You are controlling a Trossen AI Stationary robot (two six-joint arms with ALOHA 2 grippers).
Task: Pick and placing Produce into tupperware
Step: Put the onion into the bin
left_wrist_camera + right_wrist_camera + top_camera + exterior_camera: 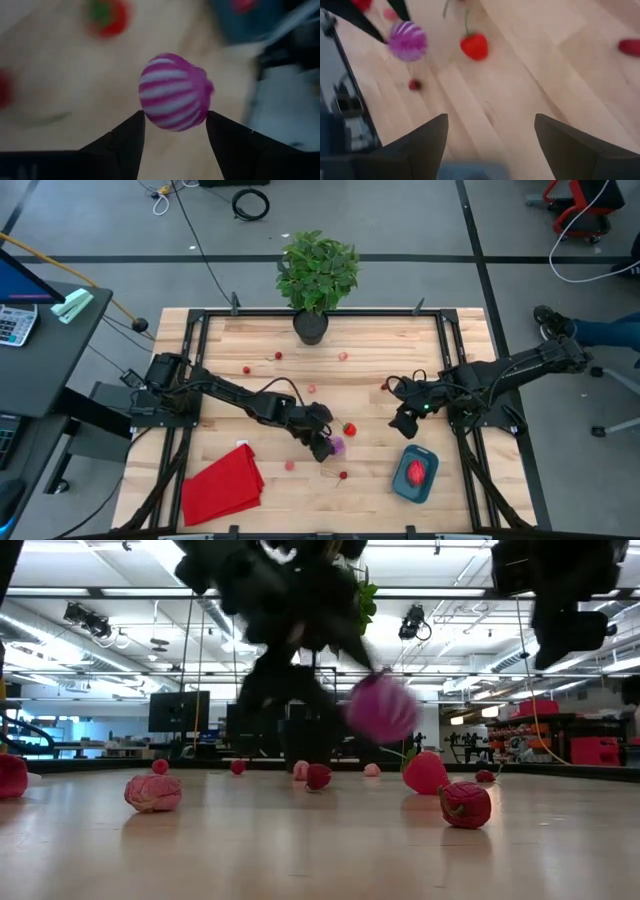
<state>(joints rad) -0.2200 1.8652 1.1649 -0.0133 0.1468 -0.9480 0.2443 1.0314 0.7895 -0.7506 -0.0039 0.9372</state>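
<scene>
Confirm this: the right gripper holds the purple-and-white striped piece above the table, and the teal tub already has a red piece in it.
Wrong arm. The left gripper holds the purple-and-white striped piece; the left wrist view shows it between that gripper's fingers, and the low view shows it off the table. The right gripper is open and empty. The teal tub does hold a red piece.

Pale planked wood table [370, 405], smooth and matt; red cloth [222, 483]; smooth teal plastic tupperware [403, 483].

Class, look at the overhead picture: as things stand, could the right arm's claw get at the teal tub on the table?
Probably yes. The right claw hangs open just beside the teal tub, with bare table between them; the left claw, holding the striped piece, is off to the side.
</scene>
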